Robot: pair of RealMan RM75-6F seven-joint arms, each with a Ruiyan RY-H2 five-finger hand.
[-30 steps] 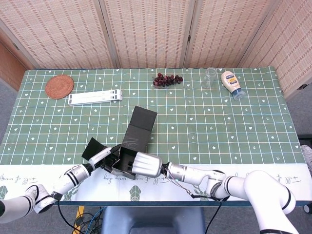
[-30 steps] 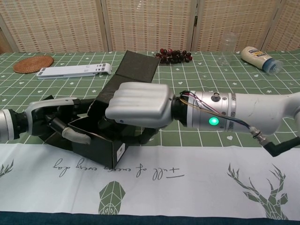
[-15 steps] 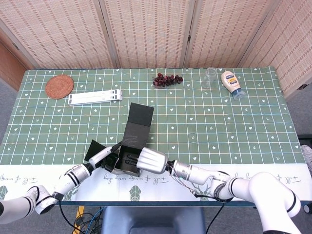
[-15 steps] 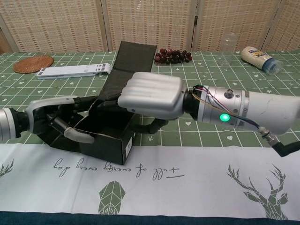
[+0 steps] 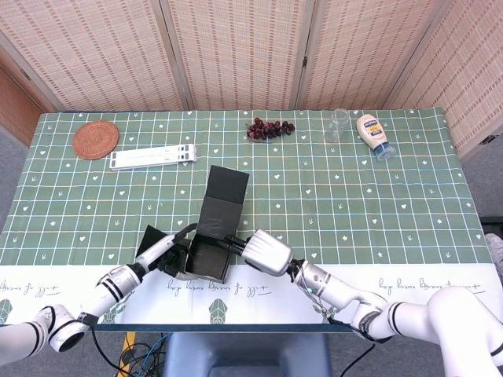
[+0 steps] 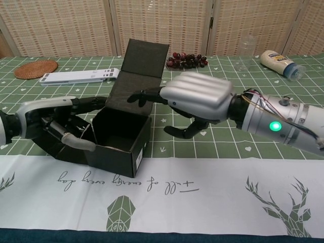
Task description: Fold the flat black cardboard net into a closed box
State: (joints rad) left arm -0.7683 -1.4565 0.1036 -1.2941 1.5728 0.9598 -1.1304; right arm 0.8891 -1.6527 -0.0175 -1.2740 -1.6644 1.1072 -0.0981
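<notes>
The black cardboard box (image 6: 119, 144) (image 5: 206, 260) stands near the table's front edge with its top open and its inside empty. Its lid flap (image 6: 140, 68) (image 5: 225, 196) rises from the back wall and leans away. One loose side flap (image 5: 149, 239) lies flat on the left. My left hand (image 6: 48, 121) (image 5: 167, 253) grips the box's left wall, fingers along the top edge and thumb at the front. My right hand (image 6: 197, 98) (image 5: 264, 251) hovers at the box's right, fingers stretched out, and the fingertips (image 6: 135, 96) touch the base of the lid flap. It holds nothing.
At the back are a woven coaster (image 5: 96, 139), a white folding stand (image 5: 152, 157), dark grapes (image 5: 269, 128), a clear glass jar (image 5: 338, 125) and a mayonnaise bottle (image 5: 373, 135). A white printed runner (image 6: 202, 187) covers the table's front strip.
My right hand has come off the top of the box, moved right and spread its fingers. The box still sits at an angle with its inside showing, and the lid flap stands more upright.
</notes>
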